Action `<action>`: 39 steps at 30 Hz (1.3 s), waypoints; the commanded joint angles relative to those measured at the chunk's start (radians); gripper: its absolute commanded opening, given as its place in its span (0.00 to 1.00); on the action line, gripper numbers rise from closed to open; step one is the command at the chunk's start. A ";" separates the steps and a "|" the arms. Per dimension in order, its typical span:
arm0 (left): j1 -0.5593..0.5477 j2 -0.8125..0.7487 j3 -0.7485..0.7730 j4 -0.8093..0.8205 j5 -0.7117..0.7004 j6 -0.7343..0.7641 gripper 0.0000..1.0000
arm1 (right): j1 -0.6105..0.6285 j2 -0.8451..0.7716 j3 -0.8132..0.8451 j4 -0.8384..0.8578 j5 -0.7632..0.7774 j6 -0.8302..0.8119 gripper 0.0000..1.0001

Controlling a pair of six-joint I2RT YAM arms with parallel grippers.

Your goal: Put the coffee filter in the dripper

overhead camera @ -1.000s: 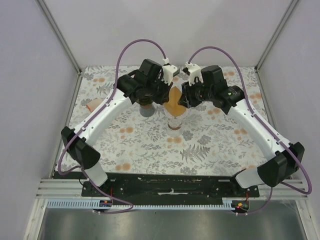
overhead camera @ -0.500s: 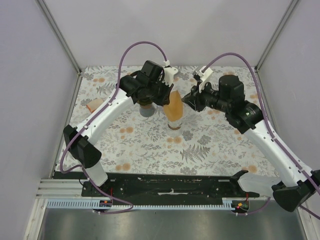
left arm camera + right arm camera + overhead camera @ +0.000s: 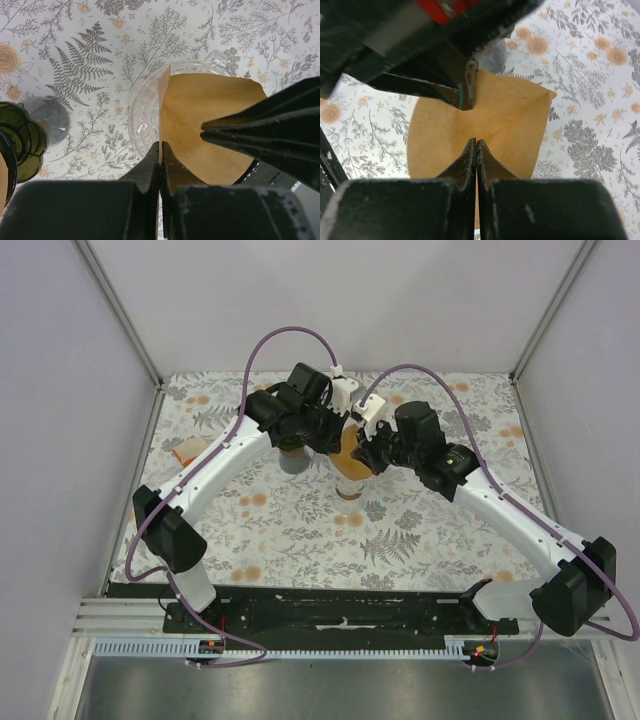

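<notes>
The brown paper coffee filter (image 3: 347, 453) hangs upright over the clear glass dripper (image 3: 350, 486) in the middle of the table. In the left wrist view the filter (image 3: 200, 120) covers the right part of the dripper rim (image 3: 142, 107). My left gripper (image 3: 160, 148) is shut on the filter's left edge and also shows in the top view (image 3: 340, 436). My right gripper (image 3: 476, 143) is shut, its tips against the creased face of the filter (image 3: 485, 112). It comes in from the right in the top view (image 3: 367, 448).
A dark green glass object (image 3: 20, 142) and a grey round piece (image 3: 50, 117) (image 3: 292, 458) stand just left of the dripper, under my left arm. A small peach-coloured object (image 3: 188, 450) lies near the table's left edge. Walls enclose the flowered tabletop.
My right arm swung away to the right half a second ago and has come back to the filter. My left gripper has kept hold of the filter over the dripper.
</notes>
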 commanded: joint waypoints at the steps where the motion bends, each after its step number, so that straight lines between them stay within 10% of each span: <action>1: 0.000 -0.007 0.014 0.008 0.030 -0.024 0.07 | -0.011 0.024 -0.010 -0.008 0.065 -0.021 0.00; 20: 0.107 -0.057 0.054 0.006 0.119 -0.068 0.75 | -0.020 0.112 0.064 -0.132 0.031 -0.041 0.00; 39: 0.151 -0.082 -0.081 0.055 0.234 -0.113 0.60 | 0.055 0.215 0.182 -0.179 0.088 -0.105 0.00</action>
